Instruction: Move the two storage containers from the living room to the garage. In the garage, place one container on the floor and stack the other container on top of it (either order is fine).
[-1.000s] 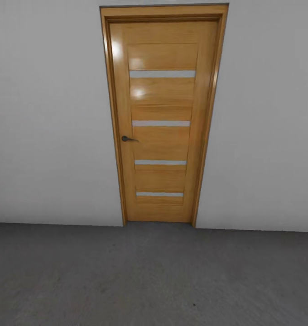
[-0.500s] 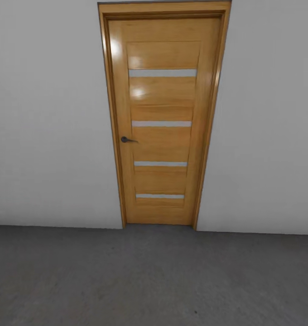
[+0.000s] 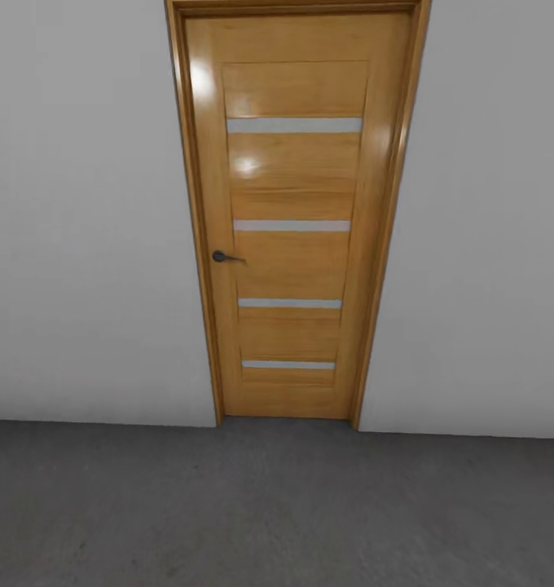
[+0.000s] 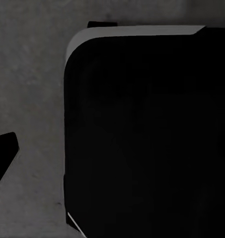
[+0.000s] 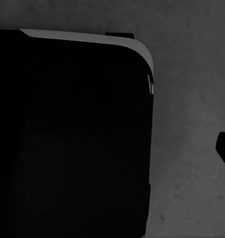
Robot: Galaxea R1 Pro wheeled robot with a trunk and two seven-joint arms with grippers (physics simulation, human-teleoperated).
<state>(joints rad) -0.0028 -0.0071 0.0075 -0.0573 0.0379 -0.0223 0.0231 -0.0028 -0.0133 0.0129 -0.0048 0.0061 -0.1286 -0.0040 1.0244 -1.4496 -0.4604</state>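
Your wrist cameras looked down past the robot's black base (image 4: 147, 139) at dark grey concrete floor (image 5: 191, 99); jaw state could not be told. Dead ahead stood a shut wooden door (image 3: 293, 220), handle (image 3: 226, 258) at its left. Containers' whereabouts unknown, so no bearing to give.

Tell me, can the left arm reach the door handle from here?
Probably not yet. The door handle sits on the closed door, across a stretch of grey floor, and the left wrist view faces the floor.

The door (image 3: 293, 220) is glossy varnished wood with frosted pale strips; the floor (image 3: 277, 514) is matt, mottled concrete.
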